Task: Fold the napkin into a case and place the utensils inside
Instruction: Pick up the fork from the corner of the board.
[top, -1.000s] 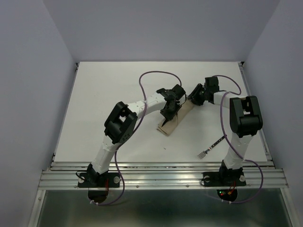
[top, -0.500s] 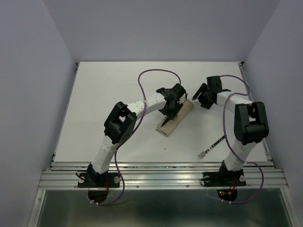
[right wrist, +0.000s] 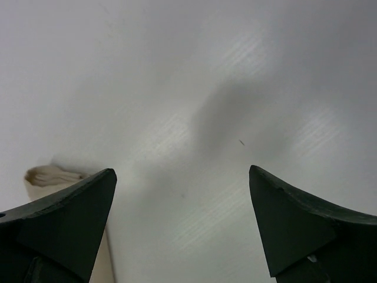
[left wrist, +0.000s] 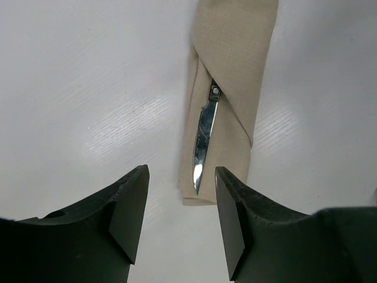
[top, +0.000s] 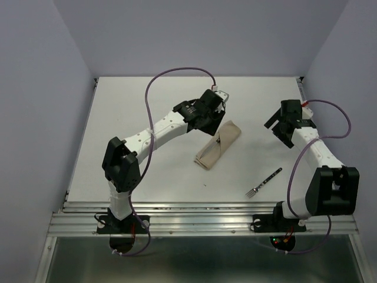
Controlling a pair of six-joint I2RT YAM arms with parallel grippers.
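The napkin lies folded into a narrow beige case (top: 218,146) in the middle of the table, slanting from near left to far right. In the left wrist view the knife (left wrist: 203,138) lies tucked in the case (left wrist: 232,65), its silver blade showing and pointing at my fingers. The fork (top: 263,183) lies alone on the table to the near right of the case. My left gripper (top: 217,118) (left wrist: 179,177) hovers open just off the case's far end, holding nothing. My right gripper (top: 280,131) (right wrist: 181,171) stands wide open over bare table, right of the case.
The white table (top: 135,130) has metal rails along its left, right and near edges, and pale walls close it in. A purple cable (top: 177,76) arcs above the left arm. A corner of the cloth (right wrist: 47,175) shows at the left of the right wrist view.
Both grippers have let go of the case and opened. The left arm rose above the case, the right arm swung away to the right. The case lies flat with the knife in it.
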